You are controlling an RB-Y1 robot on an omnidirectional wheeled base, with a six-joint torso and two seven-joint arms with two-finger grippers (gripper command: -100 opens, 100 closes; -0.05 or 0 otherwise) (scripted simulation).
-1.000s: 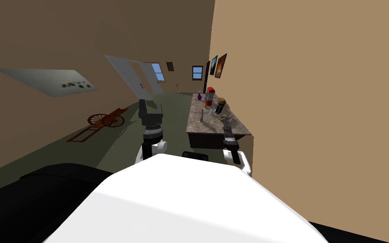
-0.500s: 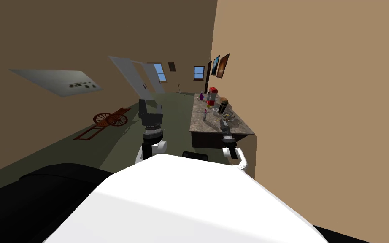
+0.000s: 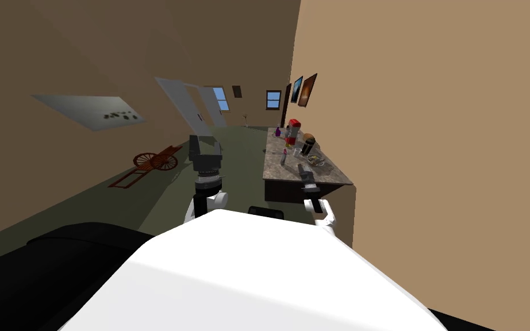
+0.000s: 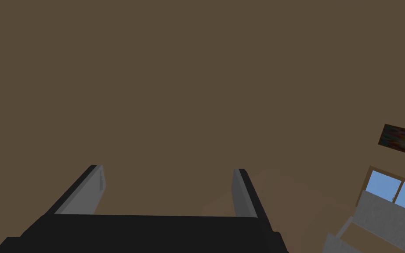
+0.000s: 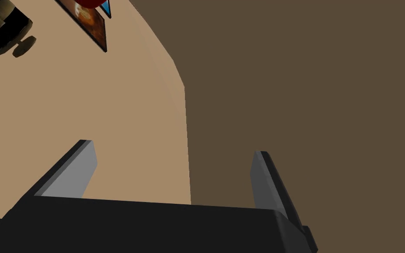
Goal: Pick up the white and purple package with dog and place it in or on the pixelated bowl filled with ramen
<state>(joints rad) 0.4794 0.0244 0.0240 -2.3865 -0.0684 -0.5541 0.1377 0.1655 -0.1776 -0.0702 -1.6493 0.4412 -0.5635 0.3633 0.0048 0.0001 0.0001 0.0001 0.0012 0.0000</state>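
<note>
I think the package (image 3: pixel 284 156) is the small white and pink-purple thing standing near the edge of the desk (image 3: pixel 277 171) away from the wall, about halfway along. It is tiny from here, so I cannot be sure. I guess it is light and a bit soft, so it could tip over or crumple. I would take it by its two flat sides, low down, and squeeze gently. The bowl (image 3: pixel 314 159) with yellowish bits sits close by, nearer the wall side, so the carry should be short. Toward the far end stand a dark bottle (image 3: pixel 308 143), a red-topped thing (image 3: pixel 294 130) and a small purple bottle (image 3: pixel 277 131). My right end effector (image 5: pixel 173 148) hovers over the desk's near edge, fingers wide apart with nothing between them. My left end effector (image 4: pixel 167 169) is held up beside the desk, over the floor (image 3: pixel 235 155), also spread open and empty. The desk top looks like speckled stone, hard and flat. It stands against a tan wall (image 3: pixel 430 143) with pictures (image 3: pixel 307 89). The floor is dark green, with a wooden cart (image 3: pixel 157 161), a white door (image 3: pixel 192 108) and a window (image 3: pixel 272 99) beyond.
</note>
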